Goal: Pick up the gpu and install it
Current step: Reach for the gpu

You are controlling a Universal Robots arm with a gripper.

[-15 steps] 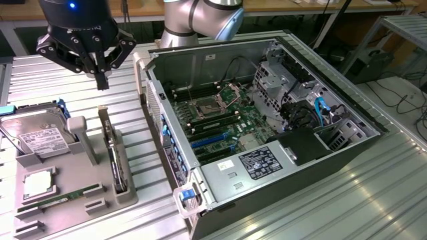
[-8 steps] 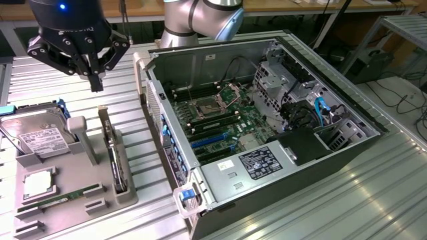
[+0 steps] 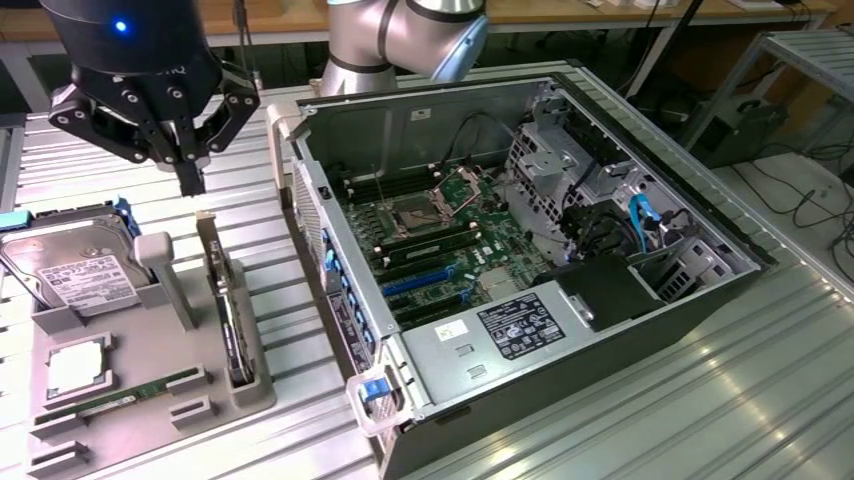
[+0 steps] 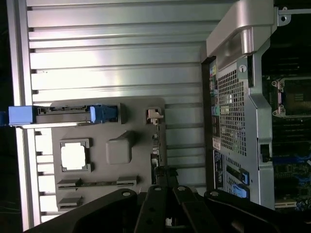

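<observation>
Exterior view: no writing can be read. The white label on the hard drive (image 3: 80, 285) and the black sticker on the power supply (image 3: 521, 330) carry print too small to make out. The silver-jointed arm (image 3: 400, 40) reaches in from the bench's far edge. Its black gripper (image 3: 192, 185) hangs point-down with its fingers pressed together on nothing, above the far end of the grey moulded tray (image 3: 247, 400) and clear of everything on it. The gpu (image 3: 235, 330), a thin dark card, stands on its long edge in a tray slot on the side nearest the open computer case (image 3: 400, 130), with its pale bracket at the far end. The tray lies on the ribbed metal bench (image 3: 694, 400) toward the exterior view's left. It also carries a square processor (image 3: 78, 362) and a green RAM stick (image 3: 127, 392). Wrist view: the gripper (image 4: 166, 177) shows its black linkage around the closed fingers, over the gpu (image 4: 155, 150). The card is seen edge-on between the tray's raised block (image 4: 119, 145) and the perforated case wall (image 4: 233, 111). Blue rails flank the hard drive (image 4: 63, 112).
</observation>
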